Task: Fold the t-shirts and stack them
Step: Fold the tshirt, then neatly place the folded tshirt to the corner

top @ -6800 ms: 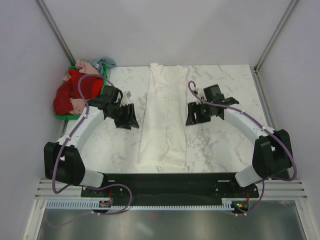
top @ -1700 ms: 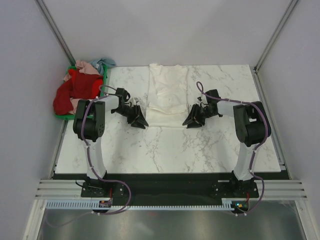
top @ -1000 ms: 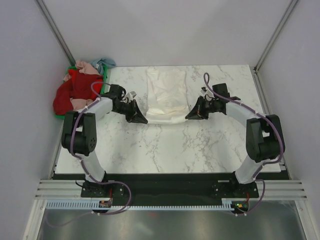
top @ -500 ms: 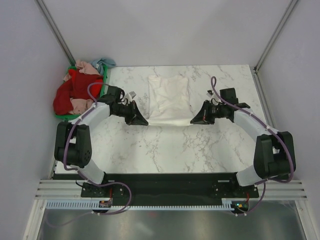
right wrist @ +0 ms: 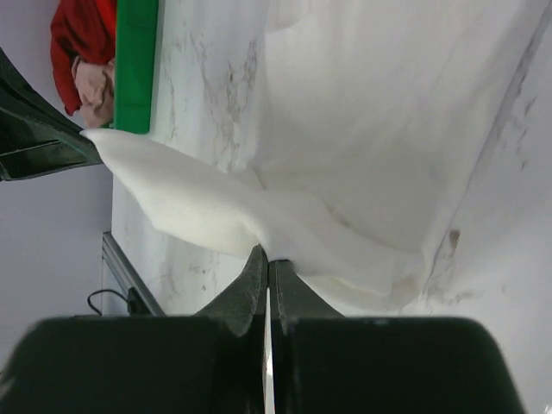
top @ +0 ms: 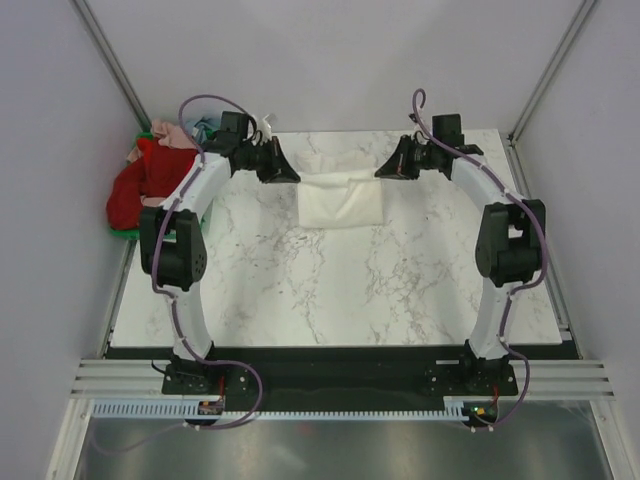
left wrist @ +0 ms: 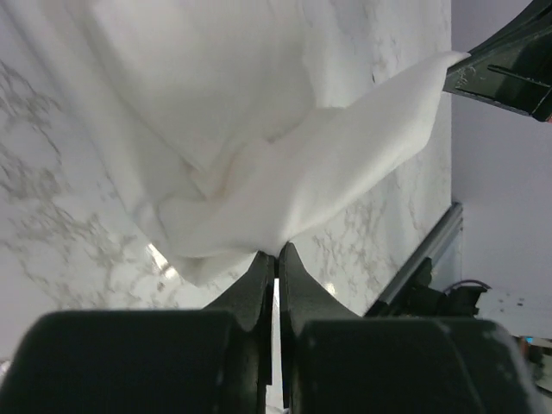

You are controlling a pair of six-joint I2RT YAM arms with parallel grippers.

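Note:
A cream-white t-shirt (top: 341,201) lies folded into a short rectangle at the far middle of the marble table (top: 330,290). Its near edge is lifted over toward the far side and stretched between both grippers. My left gripper (top: 289,175) is shut on the cloth's left corner (left wrist: 224,216); the fingertips (left wrist: 277,253) pinch a fold. My right gripper (top: 384,172) is shut on the right corner (right wrist: 259,216), its tips (right wrist: 267,257) closed on the fabric. The shirt's chest print is hidden. Red (top: 130,195), pink (top: 168,133) and pale blue (top: 205,125) t-shirts are heaped at the far left.
A green crate (top: 207,178) under the heap of shirts sits on the table's far left corner; it also shows as a green crate (right wrist: 136,60) in the right wrist view. Grey walls and metal posts close in the back. Both arms reach far along the table's sides.
Both grippers have carried the shirt's near edge from mid-table toward the far side, folding it over itself. The shirt now covers a shorter patch.

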